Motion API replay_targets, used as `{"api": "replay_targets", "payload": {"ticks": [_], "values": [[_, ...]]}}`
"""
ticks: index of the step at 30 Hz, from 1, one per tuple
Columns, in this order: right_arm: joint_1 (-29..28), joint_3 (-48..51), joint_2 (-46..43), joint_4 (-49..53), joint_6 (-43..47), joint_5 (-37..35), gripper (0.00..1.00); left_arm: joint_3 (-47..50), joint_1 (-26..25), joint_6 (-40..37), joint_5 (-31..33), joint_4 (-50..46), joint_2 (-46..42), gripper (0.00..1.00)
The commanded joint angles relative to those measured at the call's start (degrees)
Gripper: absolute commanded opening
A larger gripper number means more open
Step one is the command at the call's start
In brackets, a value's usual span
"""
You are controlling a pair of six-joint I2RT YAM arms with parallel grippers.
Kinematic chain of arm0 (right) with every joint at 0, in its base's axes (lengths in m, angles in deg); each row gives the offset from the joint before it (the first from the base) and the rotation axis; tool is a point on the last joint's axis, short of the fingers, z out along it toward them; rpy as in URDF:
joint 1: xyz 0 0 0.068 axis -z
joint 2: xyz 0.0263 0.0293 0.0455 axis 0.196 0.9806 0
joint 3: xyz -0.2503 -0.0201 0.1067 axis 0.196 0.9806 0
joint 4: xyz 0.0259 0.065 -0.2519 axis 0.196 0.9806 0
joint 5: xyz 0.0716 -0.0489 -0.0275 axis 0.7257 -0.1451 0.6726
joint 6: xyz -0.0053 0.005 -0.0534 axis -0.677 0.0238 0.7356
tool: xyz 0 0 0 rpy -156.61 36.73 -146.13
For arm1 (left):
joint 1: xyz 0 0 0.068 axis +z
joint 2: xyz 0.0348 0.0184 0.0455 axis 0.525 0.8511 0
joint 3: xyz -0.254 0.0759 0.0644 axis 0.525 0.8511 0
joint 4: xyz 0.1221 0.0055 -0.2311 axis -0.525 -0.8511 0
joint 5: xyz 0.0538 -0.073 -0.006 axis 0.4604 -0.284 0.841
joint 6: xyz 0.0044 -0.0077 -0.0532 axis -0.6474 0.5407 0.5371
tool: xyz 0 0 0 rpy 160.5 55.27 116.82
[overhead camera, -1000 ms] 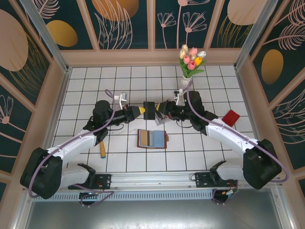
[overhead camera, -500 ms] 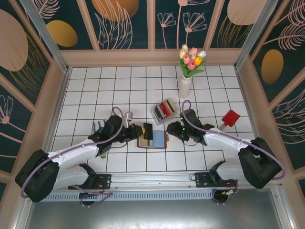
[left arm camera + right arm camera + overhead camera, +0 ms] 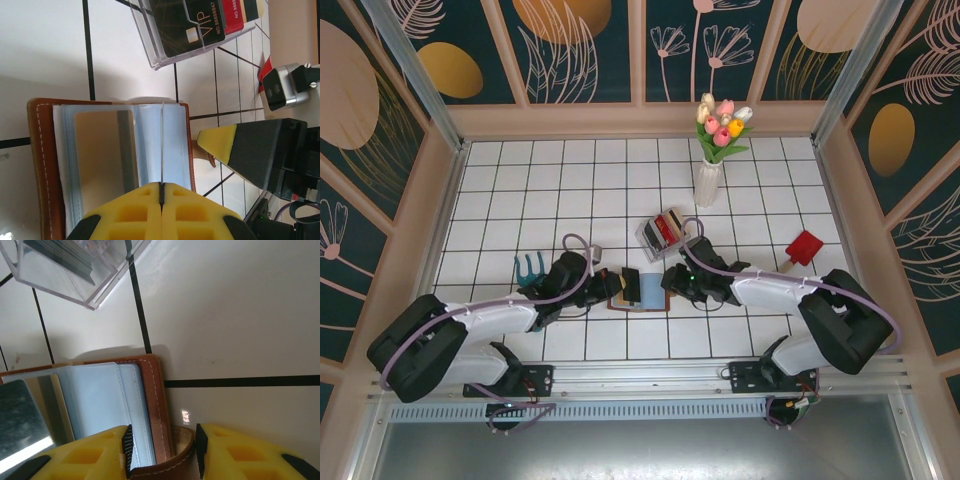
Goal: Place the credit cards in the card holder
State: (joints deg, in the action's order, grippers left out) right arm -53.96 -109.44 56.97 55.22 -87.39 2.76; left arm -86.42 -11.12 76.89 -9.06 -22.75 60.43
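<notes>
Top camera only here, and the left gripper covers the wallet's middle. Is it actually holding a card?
Observer: Yes. The left wrist view has the left gripper shut on a thin card, edge-on over the open card holder.
Operator: And the right gripper?
Observer: The right gripper straddles the card holder's clasp tab.
Operator: Anything printed on the boxed cards?
Observer: The black card in the clear box reads VIP.
</notes>
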Motion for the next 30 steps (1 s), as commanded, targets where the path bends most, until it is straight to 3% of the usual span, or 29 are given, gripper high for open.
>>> {"api": "replay_targets", "payload": {"ticks": [1,14,21,25,30], "values": [[-0.48,0.32,0.57,-1.45,-1.20,-1.25,0.39,0.52,-0.37,0.84,-0.11,4.30,2.00,0.00],[-1.11,0.32,3.13,-2.20,-2.12,-0.77,0.35,0.17,-1.80,2.25,-0.21,4.07,8.11,0.00],[-1.64,-0.72,4.43,-2.07,-2.10,-0.78,0.35,0.25,-2.30,2.83,1.80,1.17,6.77,0.00],[-1.73,-1.18,4.21,-1.01,-1.99,-1.89,0.34,-0.15,-2.32,1.14,5.68,-5.49,1.64,0.00],[-1.82,-1.18,4.79,-1.70,-2.11,-1.48,0.34,-0.04,-2.35,0.44,5.82,-3.68,0.30,0.00]]}}
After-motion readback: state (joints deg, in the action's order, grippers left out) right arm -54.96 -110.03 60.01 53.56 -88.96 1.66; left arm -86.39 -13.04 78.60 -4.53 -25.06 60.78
